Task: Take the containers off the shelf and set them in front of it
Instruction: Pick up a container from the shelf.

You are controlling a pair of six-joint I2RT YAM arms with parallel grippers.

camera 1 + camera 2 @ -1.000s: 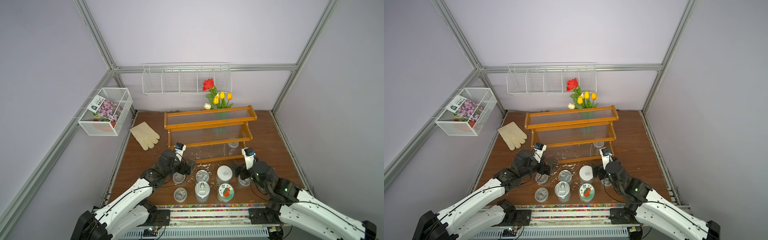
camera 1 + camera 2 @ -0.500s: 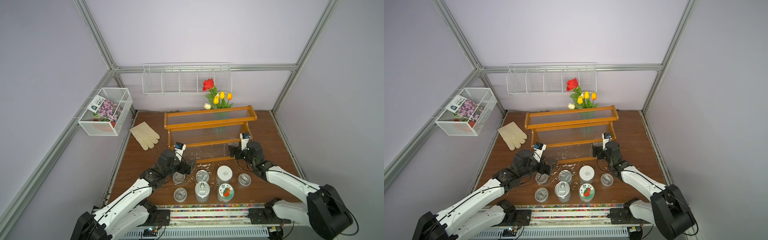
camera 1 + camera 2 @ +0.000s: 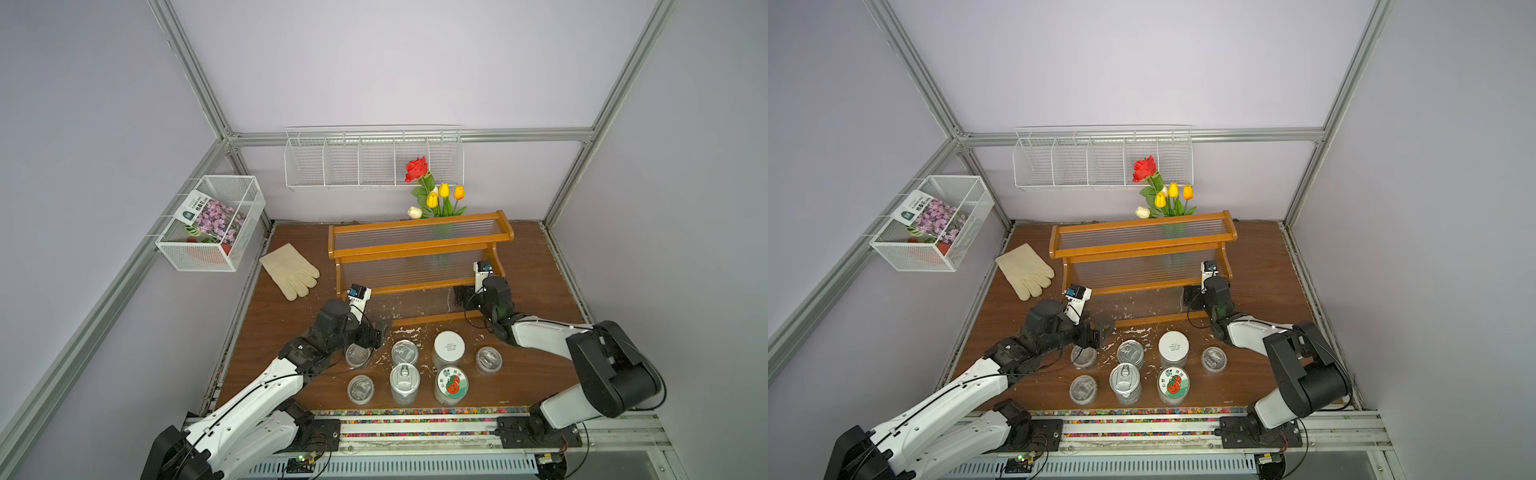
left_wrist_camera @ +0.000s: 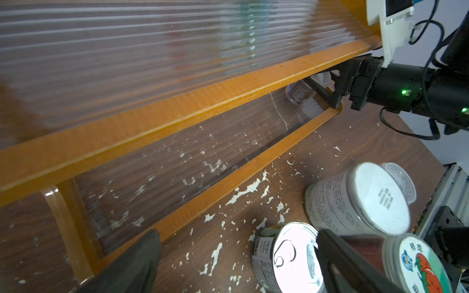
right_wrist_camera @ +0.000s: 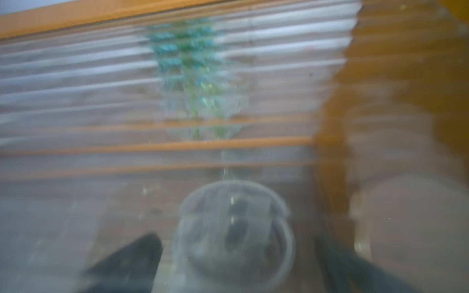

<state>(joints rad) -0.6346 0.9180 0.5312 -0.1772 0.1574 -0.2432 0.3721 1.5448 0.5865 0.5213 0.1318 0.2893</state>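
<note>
Containers (image 3: pixel 404 382): eight counted. Four clear cups, two tins, one white-lidded jar (image 3: pixel 449 347), one fruit-lid jar (image 3: pixel 452 384) with a red fruit printed on top. Seven stand upright on the table (image 3: pixel 286 332) in front of the shelf (image 3: pixel 419 246), in two rows. The back row has a clear cup (image 3: pixel 357 355), a tin (image 3: pixel 404 352), the white-lidded jar and a clear cup (image 3: pixel 488 359). The front row has a clear cup (image 3: pixel 360 388), the other tin and the fruit-lid jar. The eighth, the last cup (image 5: pixel 233 228), sits on the lowest tier at its right end. All are lidded. The tins are silver with pull tabs, contents hidden. The cups show dark patches inside, too blurred to name. The shelf is one orange-brown rack of three stepped tiers with clear ribbed panels. The right gripper (image 3: pixel 460 297) is spread wide at that tier, a finger on each side of the last cup, with a gap showing on both sides. The left gripper (image 3: pixel 381 332) is also wide and holds nothing. It hangs over the shelf's front rail near its left end, just above the back-row cup. One cream glove (image 3: pixel 291 270) lies left of the shelf. One mesh basket (image 3: pixel 199 257) on the wall holds a flower-print packet (image 3: pixel 212 214). One bunch of flowers (image 3: pixel 436 195) stands behind the shelf. White flecks are scattered on the table.
</note>
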